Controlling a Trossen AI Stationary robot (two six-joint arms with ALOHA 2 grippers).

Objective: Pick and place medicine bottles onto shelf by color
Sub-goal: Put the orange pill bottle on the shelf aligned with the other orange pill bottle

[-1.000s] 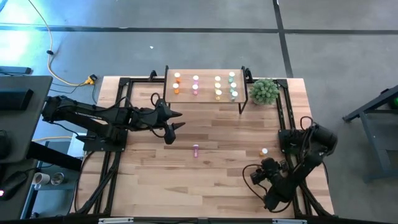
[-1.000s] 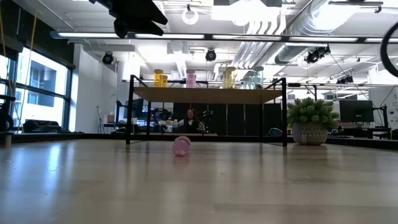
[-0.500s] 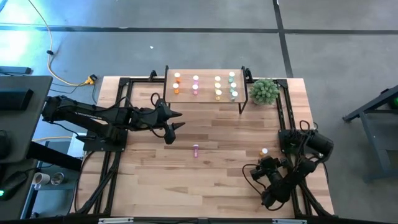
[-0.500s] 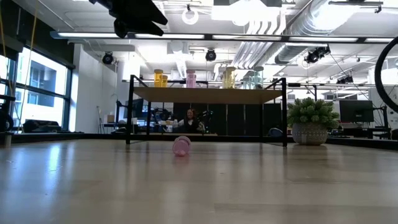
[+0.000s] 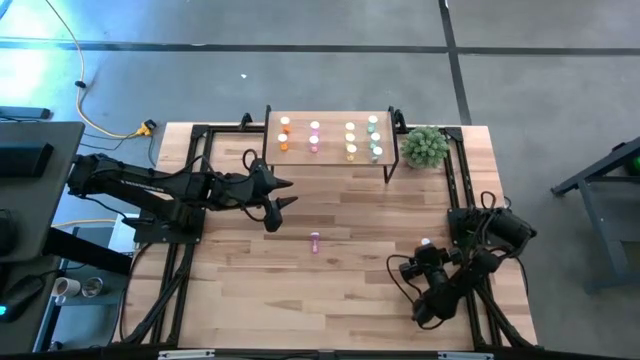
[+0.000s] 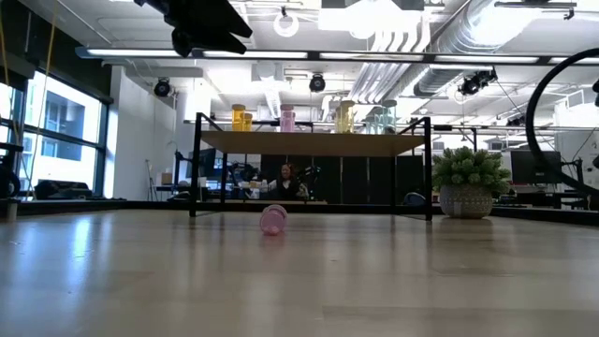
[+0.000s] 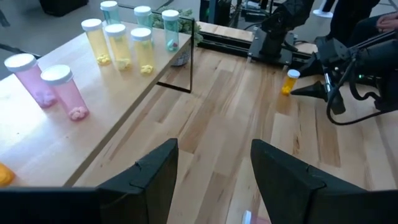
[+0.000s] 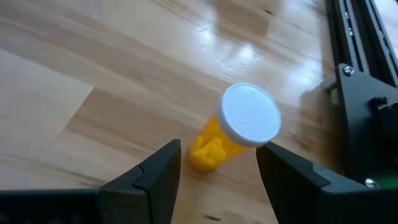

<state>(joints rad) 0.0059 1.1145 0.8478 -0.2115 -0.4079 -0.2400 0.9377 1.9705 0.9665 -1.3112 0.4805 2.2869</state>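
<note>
The right gripper (image 8: 214, 171), jaws open, is being positioned over the orange bottle (image 8: 239, 130) standing near the bench's (image 5: 340, 290) right edge. Centring the jaws before closing is probably wise. The left gripper (image 7: 211, 165) is hovering open near the shelf (image 5: 330, 158). The low and high views are showing the pink bottle (image 6: 273, 219) lying on its side.

Smooth light-wood table (image 5: 340, 280), translucent plastic bottles (image 7: 118, 46)

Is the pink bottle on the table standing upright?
No: the pink bottle lies on its side on the table, in front of the shelf.
</note>
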